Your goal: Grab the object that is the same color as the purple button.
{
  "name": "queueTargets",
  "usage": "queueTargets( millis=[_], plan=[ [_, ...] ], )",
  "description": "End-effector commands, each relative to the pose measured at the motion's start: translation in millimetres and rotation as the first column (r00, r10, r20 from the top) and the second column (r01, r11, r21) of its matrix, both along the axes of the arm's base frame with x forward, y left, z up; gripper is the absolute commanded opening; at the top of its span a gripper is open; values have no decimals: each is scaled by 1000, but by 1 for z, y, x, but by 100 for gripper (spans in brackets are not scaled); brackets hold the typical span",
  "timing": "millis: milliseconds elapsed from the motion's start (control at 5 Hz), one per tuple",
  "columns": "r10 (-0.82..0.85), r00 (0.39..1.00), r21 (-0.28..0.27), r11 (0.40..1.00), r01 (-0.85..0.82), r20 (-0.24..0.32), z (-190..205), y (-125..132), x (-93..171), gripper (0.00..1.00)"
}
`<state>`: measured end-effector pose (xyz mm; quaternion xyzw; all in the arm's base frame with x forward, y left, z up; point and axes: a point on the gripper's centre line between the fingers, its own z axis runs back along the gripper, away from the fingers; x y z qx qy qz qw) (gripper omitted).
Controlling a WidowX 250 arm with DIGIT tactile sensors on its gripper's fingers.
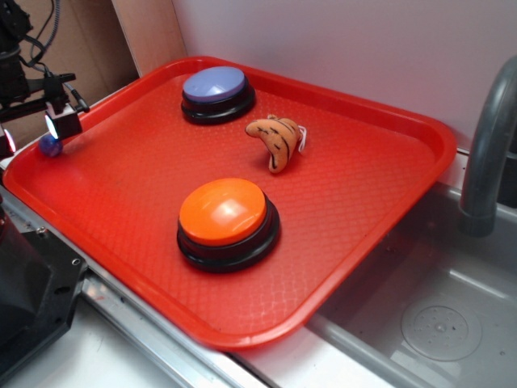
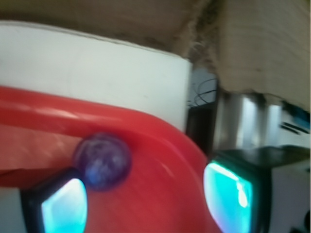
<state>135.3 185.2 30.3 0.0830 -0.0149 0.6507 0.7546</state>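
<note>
Here, a tiny glossy purple ball (image 2: 102, 161), marbled, against the tray rim (image 2: 97, 114)

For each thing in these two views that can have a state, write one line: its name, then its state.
gripper: open, fingers apart, low at the tray's left corner
purple ball: loose on the tray, near one finger, not gripped
purple button: upright, untouched
orange button: upright, untouched
plush toy: lying between the buttons
red tray: flat beside the sink
</note>
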Motion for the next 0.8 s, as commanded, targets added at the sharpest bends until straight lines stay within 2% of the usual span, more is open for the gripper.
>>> queueTargets(
  millis=[0, 200, 400, 600],
  plan=[
    [119, 993, 48, 992, -120, 22, -14, 16, 9, 100],
    [110, 994, 43, 993, -109, -26, -29, 13, 13, 100],
    [114, 992, 39, 993, -112, -50, -34, 10, 15, 89],
    [153, 987, 50, 987, -150, -45, -32, 10, 12, 0]
  ],
)
